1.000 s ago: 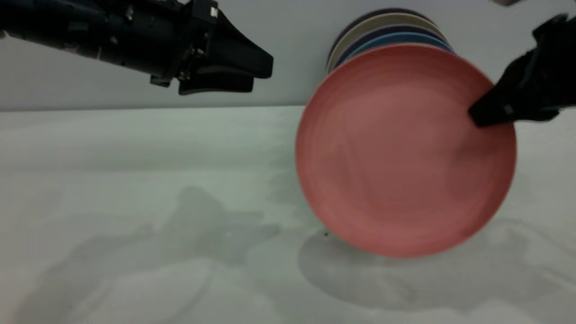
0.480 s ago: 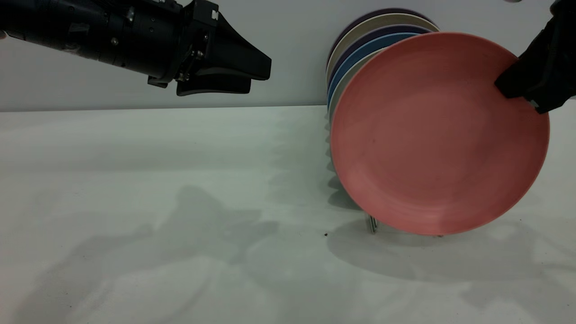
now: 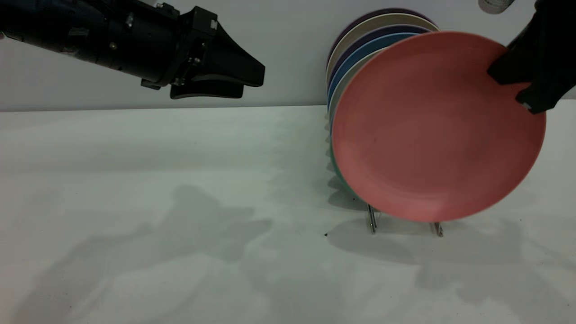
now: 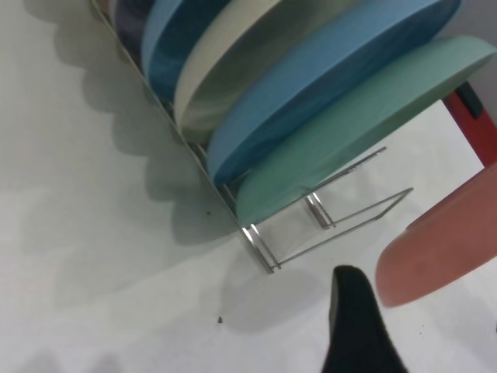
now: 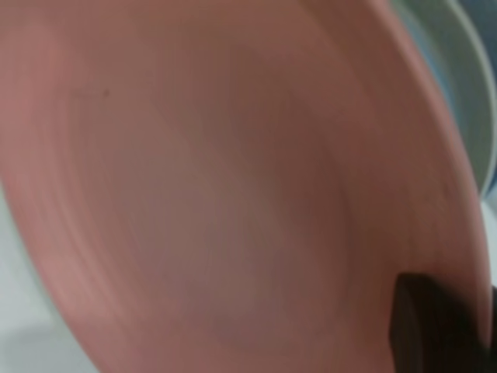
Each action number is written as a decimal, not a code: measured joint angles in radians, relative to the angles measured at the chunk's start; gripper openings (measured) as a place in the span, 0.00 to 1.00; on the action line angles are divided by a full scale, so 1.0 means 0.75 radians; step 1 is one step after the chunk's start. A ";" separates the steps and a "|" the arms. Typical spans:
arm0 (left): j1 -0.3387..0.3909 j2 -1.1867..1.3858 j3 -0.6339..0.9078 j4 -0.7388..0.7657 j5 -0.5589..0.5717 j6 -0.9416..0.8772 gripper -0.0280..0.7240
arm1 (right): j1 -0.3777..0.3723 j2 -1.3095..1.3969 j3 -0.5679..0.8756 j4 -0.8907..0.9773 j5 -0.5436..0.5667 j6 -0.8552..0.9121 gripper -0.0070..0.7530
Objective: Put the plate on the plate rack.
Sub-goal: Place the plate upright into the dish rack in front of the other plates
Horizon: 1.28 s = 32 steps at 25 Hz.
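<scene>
The salmon-pink plate [image 3: 438, 126] hangs upright and slightly tilted in front of the plate rack [image 4: 326, 225], its lower rim above the rack's front wire loops and not yet seated between them, with the right pincer [image 3: 524, 76] clamped on its upper rim on the side away from the left arm. Directly behind it in the rack stands a mint-green plate [image 4: 349, 132], then a row of blue [image 4: 326, 85], cream and darker plates leaning back toward the wall. This looks like the placing step: the plate has to be lowered and its bottom edge steered into the vacant front slot before the pincer lets go. The left pincer [image 3: 243, 78] hovers over the counter [image 3: 157, 189], well apart from the rack, its fingers partly open, taking no part. The pink plate covers most of the rack from the exterior view, so only two wire feet show beneath it; the right wrist view is filled with pink surface, and the exact gap between rim and slot cannot be made out.
</scene>
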 joint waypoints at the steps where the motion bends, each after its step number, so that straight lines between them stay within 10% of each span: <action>1: 0.009 0.000 0.003 0.000 0.000 0.000 0.65 | 0.000 -0.013 0.000 0.000 -0.010 -0.014 0.03; 32: 0.049 0.000 0.026 -0.029 0.030 -0.002 0.65 | 0.043 -0.103 0.000 0.010 -0.172 -0.219 0.03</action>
